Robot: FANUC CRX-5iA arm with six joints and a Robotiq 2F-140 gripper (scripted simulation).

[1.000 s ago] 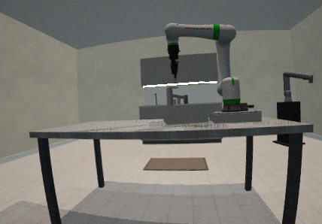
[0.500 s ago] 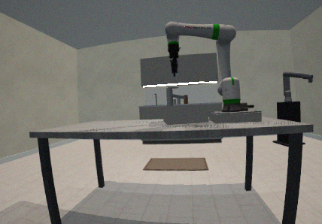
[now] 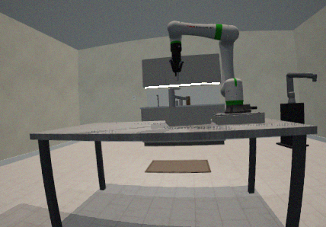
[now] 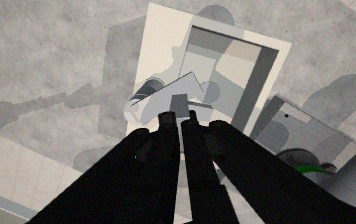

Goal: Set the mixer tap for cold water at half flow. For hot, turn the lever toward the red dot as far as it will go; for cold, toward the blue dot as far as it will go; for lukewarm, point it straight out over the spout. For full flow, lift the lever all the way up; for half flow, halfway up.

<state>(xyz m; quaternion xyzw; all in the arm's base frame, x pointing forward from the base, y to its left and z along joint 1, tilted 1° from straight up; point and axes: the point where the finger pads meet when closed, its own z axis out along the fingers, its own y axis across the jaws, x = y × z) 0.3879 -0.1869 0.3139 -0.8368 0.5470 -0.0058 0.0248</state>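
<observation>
The mixer tap point(image 3: 171, 95) point(image 4: 162, 98) stands at the left end of the grey sink unit point(image 3: 189, 114) on the table point(image 3: 96, 133). In the exterior view its lever point(image 3: 182, 99) points out to the right at a low angle. I cannot make out the red and blue dots. My gripper point(image 3: 177, 72) point(image 4: 180, 106) is shut and empty. It points straight down and hangs well above the tap, not touching it. In the wrist view the tap lies just beyond the fingertips, with the sink basin point(image 4: 225, 75) to the right of it.
The robot's base plate point(image 3: 239, 117) point(image 4: 300, 132) sits to the right of the sink. A grey panel point(image 3: 199, 68) hangs behind. A second robot arm on a black pedestal point(image 3: 292, 112) stands at the far right. A brown mat point(image 3: 177, 166) lies on the floor under the table.
</observation>
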